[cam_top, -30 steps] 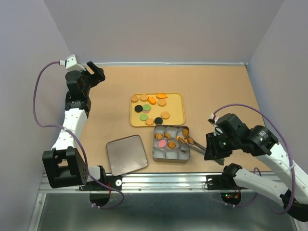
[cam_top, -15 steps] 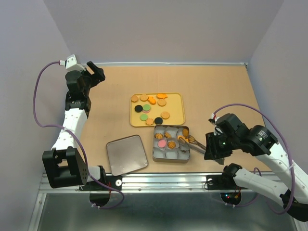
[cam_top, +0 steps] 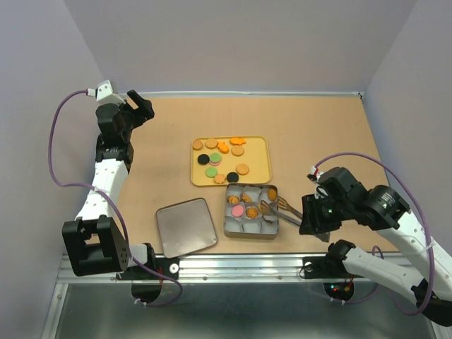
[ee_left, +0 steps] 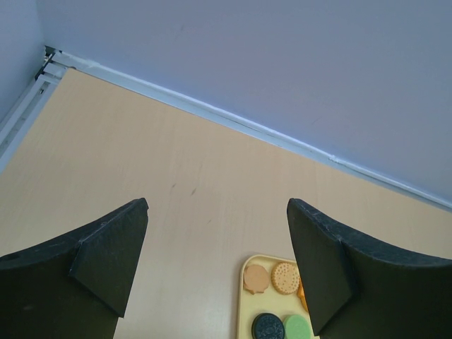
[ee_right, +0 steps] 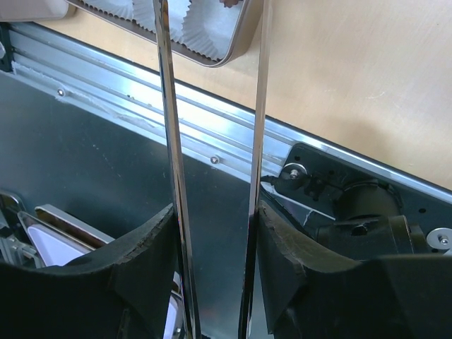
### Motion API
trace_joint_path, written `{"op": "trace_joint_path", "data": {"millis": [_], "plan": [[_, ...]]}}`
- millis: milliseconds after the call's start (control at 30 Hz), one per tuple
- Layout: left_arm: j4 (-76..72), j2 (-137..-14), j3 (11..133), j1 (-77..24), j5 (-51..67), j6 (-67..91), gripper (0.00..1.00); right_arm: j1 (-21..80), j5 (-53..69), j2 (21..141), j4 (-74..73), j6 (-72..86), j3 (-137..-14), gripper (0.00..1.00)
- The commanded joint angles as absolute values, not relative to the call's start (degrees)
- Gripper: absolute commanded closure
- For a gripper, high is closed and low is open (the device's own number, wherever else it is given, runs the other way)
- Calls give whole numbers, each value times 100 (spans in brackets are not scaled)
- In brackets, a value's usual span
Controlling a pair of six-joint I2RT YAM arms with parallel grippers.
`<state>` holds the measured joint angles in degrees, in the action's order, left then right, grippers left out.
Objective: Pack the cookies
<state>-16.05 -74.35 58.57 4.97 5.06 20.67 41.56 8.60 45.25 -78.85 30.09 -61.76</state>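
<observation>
Plainly the right claw (cam_top: 308, 220) is clenched on metal tongs (cam_top: 284, 210), whose long axis runs leftward and slightly far, so that their tips hang over the right side of the tin (cam_top: 247, 233). The left claw (cam_top: 143, 107) stands released, raised at the far left and well apart. The loose cookies (cam_top: 242, 168) lie on the yellow tray (cam_top: 263, 152), just far-left of those tips, so the right arm is much nearer; I count about eleven there, roughly six in the tin's paper cups (cam_top: 251, 226), and one lid (cam_top: 186, 226).
</observation>
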Motion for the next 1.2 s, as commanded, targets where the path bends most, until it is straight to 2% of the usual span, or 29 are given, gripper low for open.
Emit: {"op": "trace_joint_path", "data": {"millis": [0, 333, 533, 767, 1033, 1167], "plan": [[-1837, -7233, 5792, 510, 475, 1995, 10, 4131, 642, 4500, -7954, 3094, -6292, 50], [-1837, -7225, 5792, 527, 501, 2013, 10, 4122, 510, 5070, -7489, 3068, -7092, 51], [-1854, -7146, 5783, 519, 501, 2013, 10, 4122, 510, 5782, -6576, 2988, -7628, 53], [-1837, -7128, 5792, 519, 510, 2004, 10, 4122, -217, 6836, -5627, 3032, -8112, 55], [-1811, -7084, 5827, 519, 475, 1986, 9, 4113, -1160, 8514, -5326, 2980, -9087, 53], [-1784, -7084, 5845, 519, 448, 1969, 9, 4122, -1380, 8981, -5291, 2918, -9430, 52]]}}
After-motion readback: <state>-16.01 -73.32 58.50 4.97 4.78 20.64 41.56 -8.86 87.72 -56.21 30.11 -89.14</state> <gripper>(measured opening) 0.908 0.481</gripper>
